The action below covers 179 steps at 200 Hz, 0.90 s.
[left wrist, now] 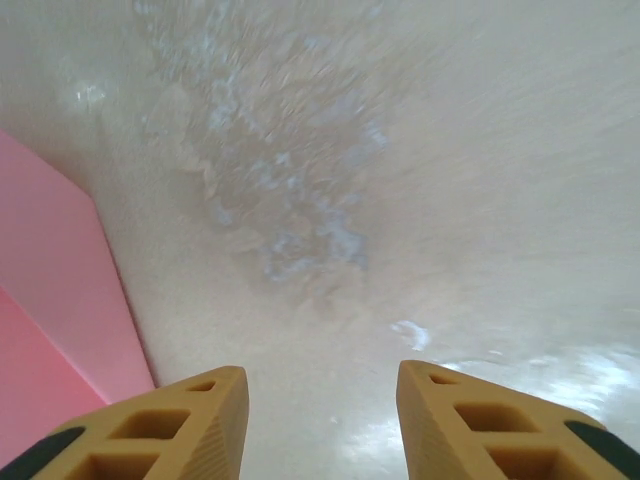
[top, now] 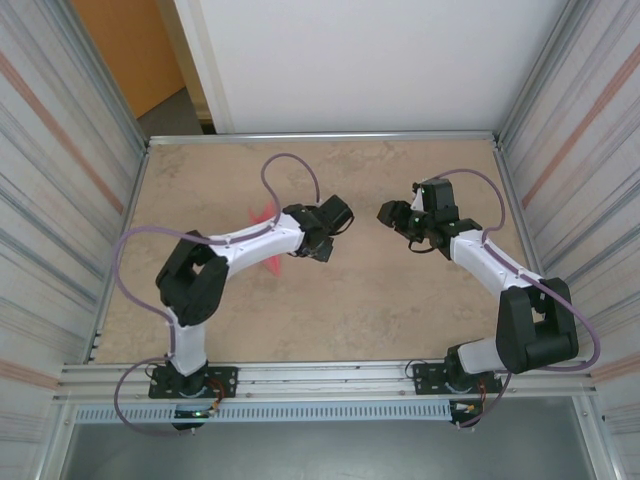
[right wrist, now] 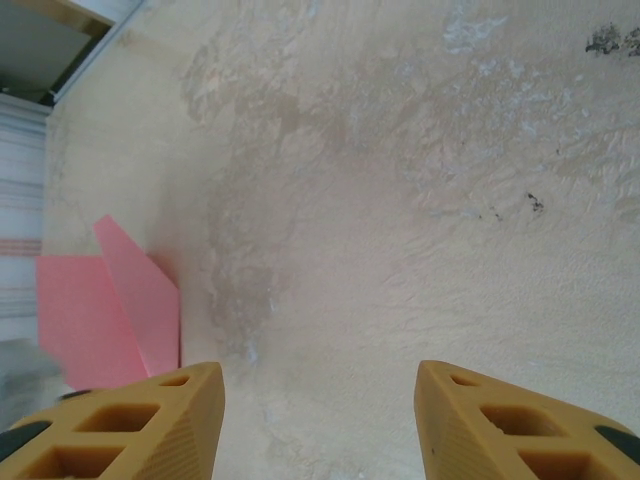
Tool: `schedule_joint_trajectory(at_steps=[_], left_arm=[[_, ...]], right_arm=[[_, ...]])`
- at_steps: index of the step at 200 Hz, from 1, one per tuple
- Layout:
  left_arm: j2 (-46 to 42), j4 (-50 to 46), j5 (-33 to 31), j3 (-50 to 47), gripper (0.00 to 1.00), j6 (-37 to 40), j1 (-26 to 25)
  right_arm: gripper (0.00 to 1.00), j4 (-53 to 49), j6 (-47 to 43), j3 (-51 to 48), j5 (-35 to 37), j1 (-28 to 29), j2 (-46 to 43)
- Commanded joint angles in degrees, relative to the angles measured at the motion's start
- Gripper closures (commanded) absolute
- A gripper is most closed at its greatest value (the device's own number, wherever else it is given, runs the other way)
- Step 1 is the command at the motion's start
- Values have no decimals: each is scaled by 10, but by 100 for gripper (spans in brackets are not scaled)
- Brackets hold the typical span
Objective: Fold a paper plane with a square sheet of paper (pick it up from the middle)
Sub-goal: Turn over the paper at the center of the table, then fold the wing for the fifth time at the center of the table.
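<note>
The sheet of paper [top: 265, 214] is plain pink-red on every face that shows. It rests part folded, with a flap standing up, on the mottled beige worktop [top: 350, 310], just off centre toward 9 o'clock in the overhead view. The left arm's white forearm [top: 250, 245] crosses over it there, so only two slivers show, one at the arm's 12 o'clock side and one at its 6 o'clock side, and the full outline cannot be judged. From the right wrist the paper [right wrist: 100, 320] sits at 8 o'clock, with a pointed flap folded over a flatter pink layer and a straight crease edge facing 3 o'clock. Its lower corner is lost behind a grey blur and a fingertip. From the left wrist the paper [left wrist: 50, 260] is at 9 o'clock, cut off by the frame edge. A faint line divides two pink layers, and the whole view is soft with blur. The left fingers [left wrist: 200, 410] stand parted over bare worktop, released and holding nothing, with the paper just beside the one at 7 o'clock. The right fingers [right wrist: 170, 420] are likewise spread and empty. Small dark specks [right wrist: 600, 40] mark the worktop at 1 o'clock in the right wrist view.
</note>
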Motion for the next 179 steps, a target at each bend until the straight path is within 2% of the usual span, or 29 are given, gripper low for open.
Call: schedule_joint_trajectory(at_steps=[1,27,41,75,107,124,155,179], left_arm=[[-96,41,48,-45,56,-26,-2],[-190,78,46,-125,55,-55,4],[-240,94,57,-176,54,-85,27],[-349,152,186,-313,52,-164,163],[-420,192,294,-418,46,-203,313],[-428,182,327,-443,45,-201,380],[-427,164,350,-469,42,-194,463],[-429,167,362,-481,41,-186,488]], right_arm=[[46,19,-13,-3,1,14,9],[45,24,-22,7,0,30,26],[44,17,-36,21,4,45,40],[44,-49,-88,103,55,119,101],[46,-113,-187,220,109,240,191],[46,-137,-221,286,129,295,250],[46,-153,-240,389,115,347,339],[46,-168,-249,462,86,368,400]])
